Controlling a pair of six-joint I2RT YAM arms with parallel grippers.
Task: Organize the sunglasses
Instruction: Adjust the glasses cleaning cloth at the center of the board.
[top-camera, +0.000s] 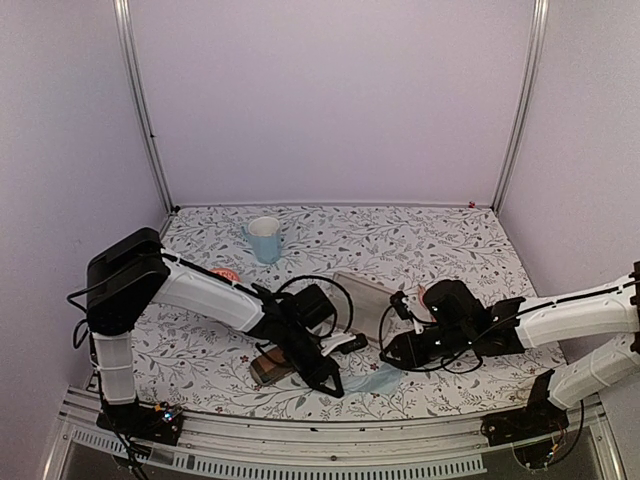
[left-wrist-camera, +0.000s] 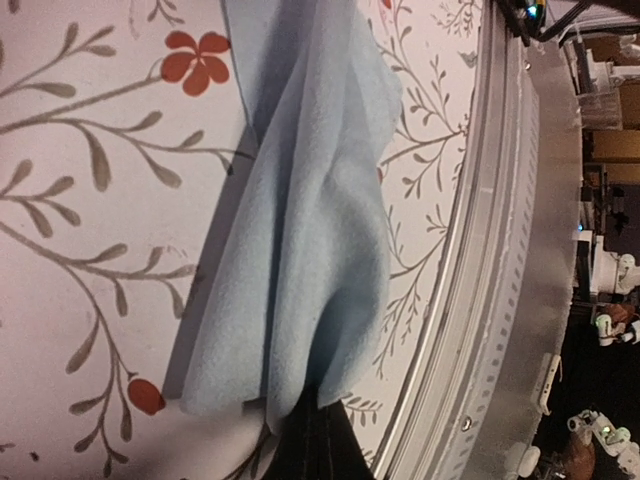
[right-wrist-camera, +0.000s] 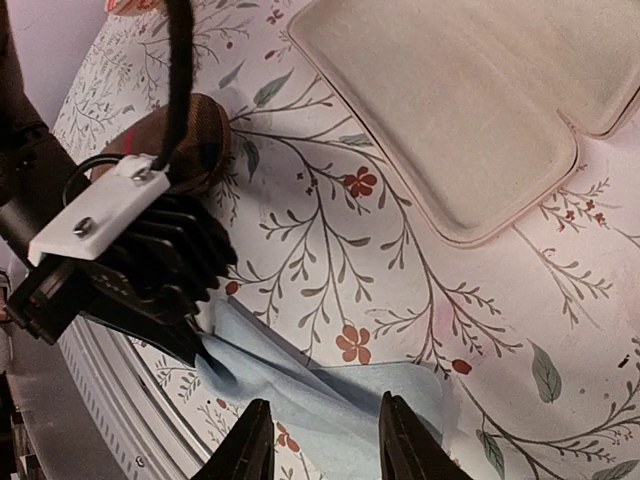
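No sunglasses show in any view. My left gripper is near the table's front edge, shut on one end of a light blue cloth. In the left wrist view the cloth hangs in folds from the black jaws of the left gripper. My right gripper hovers just right of it. In the right wrist view the right gripper is open, its two dark fingers standing over the cloth and apart from it. The left gripper pinches the cloth's far corner there.
A brown oblong case lies under the left arm, and the brown case also shows in the right wrist view. A pale tray sits mid-table. A blue cup stands at the back, a pink object behind the left arm. The metal rail borders the front edge.
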